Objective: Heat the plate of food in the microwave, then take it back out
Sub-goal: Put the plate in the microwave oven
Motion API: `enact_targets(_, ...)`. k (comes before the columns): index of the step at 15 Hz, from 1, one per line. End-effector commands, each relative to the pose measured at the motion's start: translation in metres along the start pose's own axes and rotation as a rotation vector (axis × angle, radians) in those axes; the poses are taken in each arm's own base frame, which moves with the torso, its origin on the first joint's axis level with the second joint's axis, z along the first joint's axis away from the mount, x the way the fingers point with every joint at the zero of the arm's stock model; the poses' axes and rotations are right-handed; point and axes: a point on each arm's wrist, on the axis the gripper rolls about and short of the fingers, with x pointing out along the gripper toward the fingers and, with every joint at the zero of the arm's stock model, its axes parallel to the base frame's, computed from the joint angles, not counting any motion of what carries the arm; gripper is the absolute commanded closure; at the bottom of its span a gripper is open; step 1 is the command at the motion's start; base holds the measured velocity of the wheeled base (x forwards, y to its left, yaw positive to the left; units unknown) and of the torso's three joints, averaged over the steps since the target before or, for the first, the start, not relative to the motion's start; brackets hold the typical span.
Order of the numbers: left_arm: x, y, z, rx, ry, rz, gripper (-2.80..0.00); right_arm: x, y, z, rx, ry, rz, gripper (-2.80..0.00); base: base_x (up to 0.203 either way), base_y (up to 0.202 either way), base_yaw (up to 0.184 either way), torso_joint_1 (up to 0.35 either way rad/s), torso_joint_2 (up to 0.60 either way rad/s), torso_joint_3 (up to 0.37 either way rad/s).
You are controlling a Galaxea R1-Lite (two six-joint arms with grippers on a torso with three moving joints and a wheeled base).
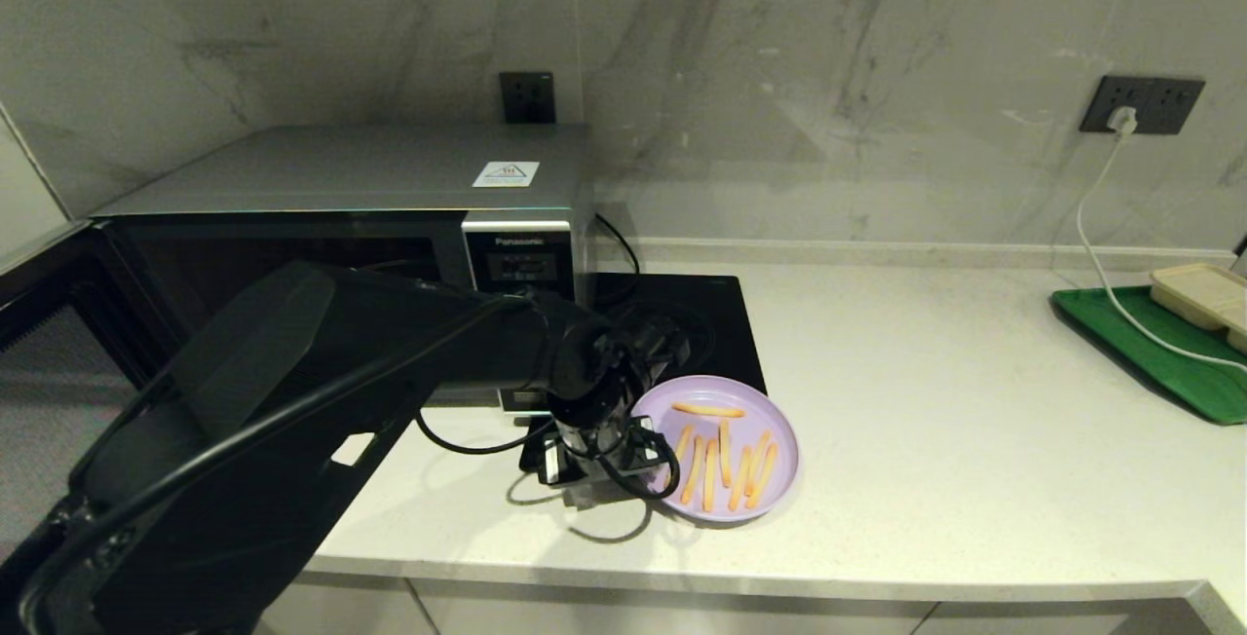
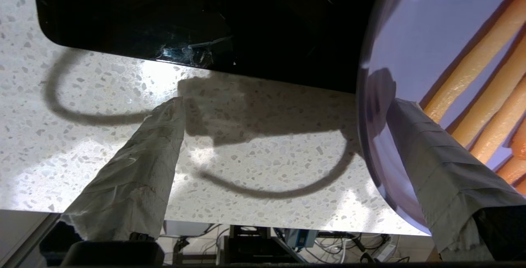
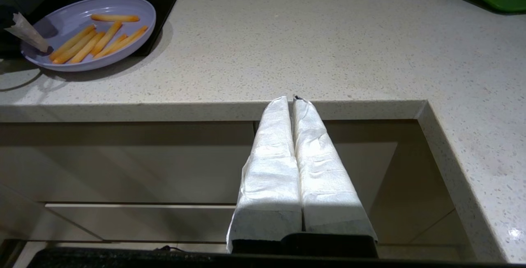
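Observation:
The lilac plate of food (image 1: 740, 421) holds several orange fries (image 1: 726, 465) and rests on the counter, partly over the corner of the black cooktop (image 1: 697, 323). My left gripper (image 1: 628, 455) is open at the plate's left edge. In the left wrist view it (image 2: 287, 103) straddles the plate's rim (image 2: 370, 136), with one finger (image 2: 144, 169) over the counter and the other finger (image 2: 435, 169) over the plate's inside. The silver microwave (image 1: 390, 168) stands at the back left, its door (image 1: 39, 323) swung open. My right gripper (image 3: 292, 98) is shut on nothing and hangs above the counter's front edge.
A green tray (image 1: 1150, 353) with a beige compartment tray (image 1: 1203, 294) lies at the far right. A white cable (image 1: 1096, 245) runs from a wall socket (image 1: 1140, 104) down to it. The counter's front edge (image 1: 779, 581) is close to the plate.

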Motion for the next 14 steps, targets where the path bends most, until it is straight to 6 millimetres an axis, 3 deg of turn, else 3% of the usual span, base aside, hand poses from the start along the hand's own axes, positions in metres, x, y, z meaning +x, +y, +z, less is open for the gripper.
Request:
enact_targets(1, 0.002, -0.002, 0.001, -0.003, 0.005, 0.006, -2.80, 0.000, 0.000, 0.000, 0.000, 0.001, 0.000, 0.00, 0.000, 0.000, 0.000, 0.000, 0.00, 0.000)
enact_targets(4, 0.004, -0.003, -0.001, 0.005, 0.009, 0.009, -2.80, 0.000, 0.000, 0.000, 0.000, 0.001, -0.001, 0.00, 0.000, 0.000, 0.000, 0.000, 0.00, 0.000)
enact_targets(5, 0.007, -0.004, -0.001, 0.005, 0.012, 0.013, 0.00, 0.000, 0.000, 0.000, 0.000, 0.001, 0.000, 0.00, 0.000, 0.000, 0.000, 0.000, 0.00, 0.000)
enact_targets(14, 0.015, -0.010, -0.010, 0.027, 0.029, 0.022, 0.00, 0.000, 0.000, 0.000, 0.000, 0.001, 0.000, 0.00, 0.000, 0.000, 0.000, 0.000, 0.00, 0.000)
